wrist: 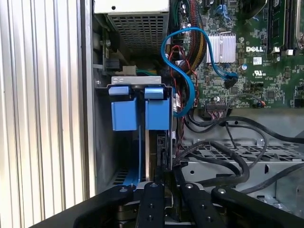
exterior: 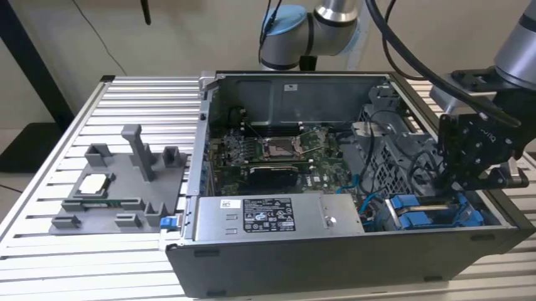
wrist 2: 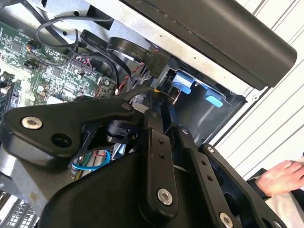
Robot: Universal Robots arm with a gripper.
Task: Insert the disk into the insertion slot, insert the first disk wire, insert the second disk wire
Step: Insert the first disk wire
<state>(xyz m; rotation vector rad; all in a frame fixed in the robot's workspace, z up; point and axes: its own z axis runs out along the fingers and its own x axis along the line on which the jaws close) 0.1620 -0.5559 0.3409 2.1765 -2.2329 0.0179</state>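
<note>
our gripper is drawn almost closed, with only a narrow gap left, and it sits right at the mouth of the slot. something dark and thin runs out from between the jaws. we cannot tell whether they pinch the disk itself or a plug at its near end.

the disk stands edge-on inside the slot, straight ahead of the gripper. its long axis runs directly away from the tips toward the blue tabs at the slot's far end. we judge that what matters here is this axis: the gripper is lined up along it, pointing deeper into the slot, not across it.

the disk lies on the side of the slot nearer the board, and a blue rail runs down the slot's middle. black wires loop over the cage just beside the slot on the board side, one reaching close to the tips. a blue wire arcs past the slot's far end.

in the exterior view the gripper hangs over the slot. the tray sits well apart from the slot, outside the case on the exterior view's left.
</note>
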